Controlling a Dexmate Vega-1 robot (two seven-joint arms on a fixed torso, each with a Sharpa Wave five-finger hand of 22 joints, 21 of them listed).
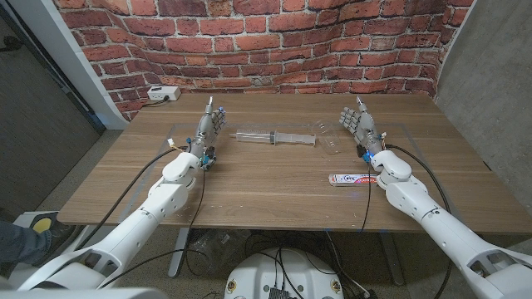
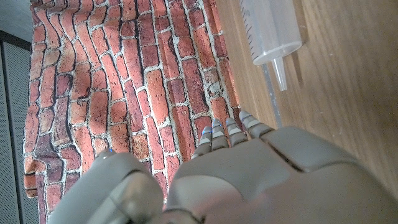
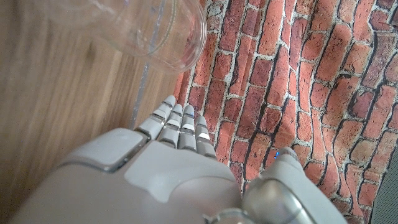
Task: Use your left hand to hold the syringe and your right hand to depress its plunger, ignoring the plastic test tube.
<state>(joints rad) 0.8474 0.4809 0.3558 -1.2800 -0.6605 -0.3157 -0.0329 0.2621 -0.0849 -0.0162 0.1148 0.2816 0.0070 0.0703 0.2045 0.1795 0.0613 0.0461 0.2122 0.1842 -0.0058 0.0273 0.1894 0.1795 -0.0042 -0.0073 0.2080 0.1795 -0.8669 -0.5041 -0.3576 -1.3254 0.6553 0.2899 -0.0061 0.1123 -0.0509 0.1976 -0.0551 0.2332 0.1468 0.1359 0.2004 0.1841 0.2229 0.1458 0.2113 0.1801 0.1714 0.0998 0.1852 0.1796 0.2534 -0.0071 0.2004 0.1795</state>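
left hand (image 1: 209,126): fingers apart, holding nothing | right hand (image 1: 359,124): fingers apart, holding nothing | syringe (image 1: 276,137): lying on table (image 1: 266,195) between both hands, touched by neither | test tube (image 1: 329,138): just beside right hand

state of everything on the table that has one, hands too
syringe: lying on its side between the hands, untouched, plunger not yet pushed in
plastic test tube: lying on the table by the right hand, untouched
left hand: open, fingers extended, holds nothing
right hand: open, fingers extended, holds nothing
small white packet: lying flat near the right forearm
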